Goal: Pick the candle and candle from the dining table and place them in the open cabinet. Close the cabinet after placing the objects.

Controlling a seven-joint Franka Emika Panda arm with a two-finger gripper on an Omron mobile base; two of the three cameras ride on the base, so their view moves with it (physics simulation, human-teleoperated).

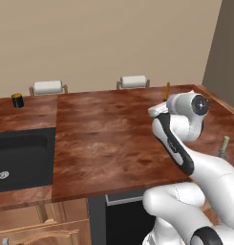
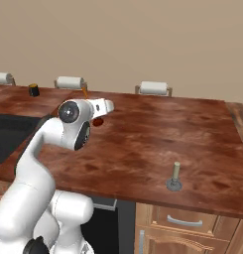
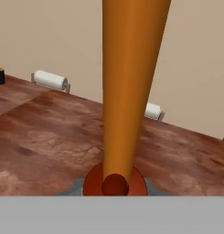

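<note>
The dining table [image 1: 109,139] has a glossy reddish-brown top with a darker mottled wood grain. The taper candle [image 3: 131,82] is plain orange, and its holder [image 3: 93,183] is dark red. The stub candle [image 2: 176,169] near the table's right edge is pale beige on a grey round base [image 2: 173,186]. A small jar [image 1: 17,100] at the far left is black with a yellow top. The sink [image 1: 20,160] is black. Paper towel rolls [image 1: 47,87] beyond the table are white. The wall [image 1: 113,38] is flat tan, and the low cupboards [image 2: 192,228] are light wood.
</note>
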